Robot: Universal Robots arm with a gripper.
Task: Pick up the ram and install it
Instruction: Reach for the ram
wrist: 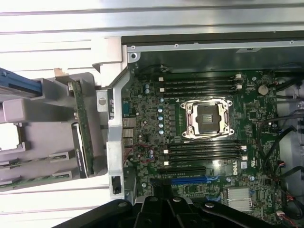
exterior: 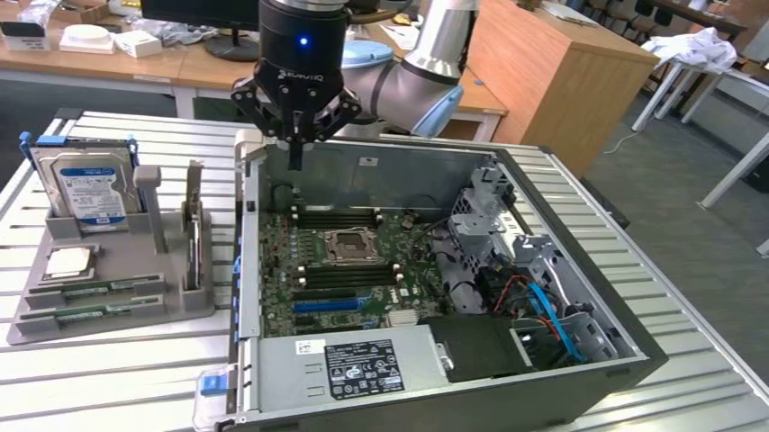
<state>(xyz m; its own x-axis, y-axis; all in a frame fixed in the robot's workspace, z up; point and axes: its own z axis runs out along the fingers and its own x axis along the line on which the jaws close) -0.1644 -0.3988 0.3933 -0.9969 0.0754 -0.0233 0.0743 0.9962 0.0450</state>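
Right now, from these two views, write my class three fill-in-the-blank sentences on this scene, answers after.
The gripper hangs above the open computer case with its fingers ____.
The gray holder carries the ram and a hard drive with a ____ label.
The motherboard's CPU socket is ____.
Missing words: shut; blue; empty.

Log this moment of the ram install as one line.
gripper: shut, empty | position: above computer case edge | ram: lying in grey holder, not yet picked up
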